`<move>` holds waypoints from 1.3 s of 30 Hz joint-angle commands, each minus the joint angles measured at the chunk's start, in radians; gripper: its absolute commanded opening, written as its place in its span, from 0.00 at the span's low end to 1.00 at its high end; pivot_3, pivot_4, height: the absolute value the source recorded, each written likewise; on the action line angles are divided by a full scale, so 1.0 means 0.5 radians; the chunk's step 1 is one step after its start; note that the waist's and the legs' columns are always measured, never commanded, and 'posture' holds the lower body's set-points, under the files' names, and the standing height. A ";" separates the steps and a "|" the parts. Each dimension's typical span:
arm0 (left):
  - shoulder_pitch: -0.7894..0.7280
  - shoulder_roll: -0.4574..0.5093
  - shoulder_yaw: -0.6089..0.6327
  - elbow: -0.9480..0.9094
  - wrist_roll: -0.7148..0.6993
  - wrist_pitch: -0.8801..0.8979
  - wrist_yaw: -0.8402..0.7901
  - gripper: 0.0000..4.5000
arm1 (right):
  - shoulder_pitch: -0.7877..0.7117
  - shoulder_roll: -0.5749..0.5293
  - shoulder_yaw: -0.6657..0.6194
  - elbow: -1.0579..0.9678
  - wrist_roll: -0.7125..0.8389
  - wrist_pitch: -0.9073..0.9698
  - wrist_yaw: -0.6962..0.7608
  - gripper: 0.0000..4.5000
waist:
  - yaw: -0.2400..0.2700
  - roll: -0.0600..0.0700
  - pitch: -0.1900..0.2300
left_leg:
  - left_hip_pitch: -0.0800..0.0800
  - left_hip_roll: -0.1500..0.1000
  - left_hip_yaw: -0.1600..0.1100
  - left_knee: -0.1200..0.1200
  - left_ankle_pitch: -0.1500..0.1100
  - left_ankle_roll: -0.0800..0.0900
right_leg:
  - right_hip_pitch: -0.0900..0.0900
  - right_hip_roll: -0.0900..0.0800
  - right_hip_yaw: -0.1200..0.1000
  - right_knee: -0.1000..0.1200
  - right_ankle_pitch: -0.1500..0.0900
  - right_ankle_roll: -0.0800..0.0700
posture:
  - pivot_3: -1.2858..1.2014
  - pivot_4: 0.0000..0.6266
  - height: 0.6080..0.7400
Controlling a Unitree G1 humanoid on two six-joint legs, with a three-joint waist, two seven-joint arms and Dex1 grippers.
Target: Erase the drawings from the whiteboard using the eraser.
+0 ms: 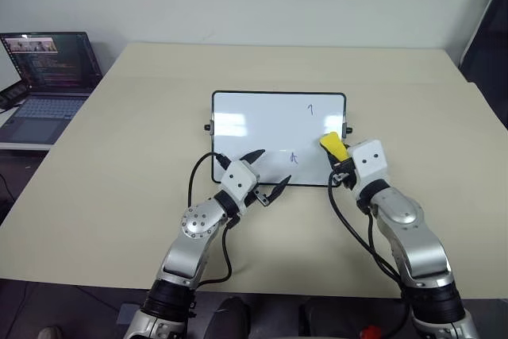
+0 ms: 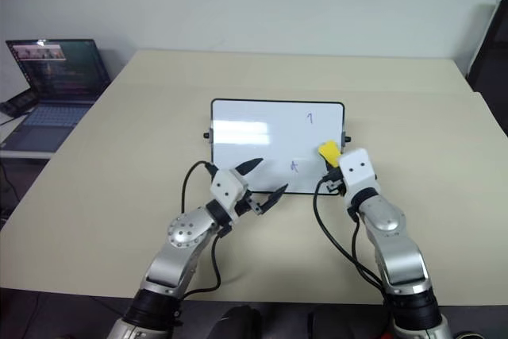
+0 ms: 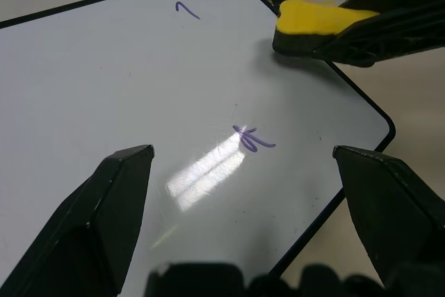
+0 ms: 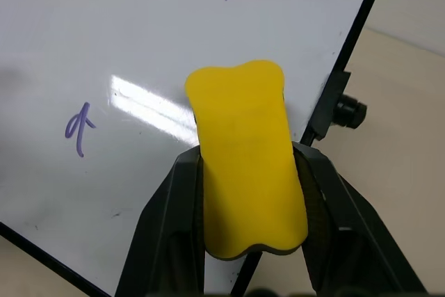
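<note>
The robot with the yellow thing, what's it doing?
It is cleaning a whiteboard on the table. Its right gripper has its jaws shut on the yellow eraser, held over the board's right side. Two blue drawings are left to wipe. The left gripper waits open at the board's near edge.

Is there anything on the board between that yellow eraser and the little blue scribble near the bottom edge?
No, only bare glossy whiteboard lies between the eraser and that scribble, as the right wrist view shows.
</note>
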 commanded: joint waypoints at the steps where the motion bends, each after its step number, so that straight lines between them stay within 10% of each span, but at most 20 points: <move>1: 0.010 -0.004 -0.006 -0.120 0.002 0.002 0.024 1.00 | -0.023 0.020 -0.002 0.048 0.003 0.152 -0.015 0.30 | 0.000 0.000 0.000 | 0.000 0.000 0.000 0.000 0.000 0.000 | 0.000 0.000 0.000 0.000 0.000 0.000 | 0.52 0.24 1.00; 25: -0.006 -0.026 -0.019 -0.100 0.001 0.007 0.030 1.00 | 0.292 -0.075 -0.155 -0.404 0.096 0.013 0.067 0.30 | 0.005 -0.001 0.000 | 0.001 0.000 -0.001 0.000 0.000 0.000 | 0.002 0.000 0.000 -0.001 0.000 0.000 | 0.52 0.24 1.00; 39: -0.031 -0.008 0.022 -0.076 0.009 -0.015 0.055 1.00 | -0.381 -0.045 0.040 0.338 0.003 -0.220 0.139 0.30 | 0.000 -0.001 0.000 | 0.001 -0.001 0.000 0.000 0.000 0.000 | 0.000 0.000 0.000 0.000 0.000 0.000 | 0.52 0.24 1.00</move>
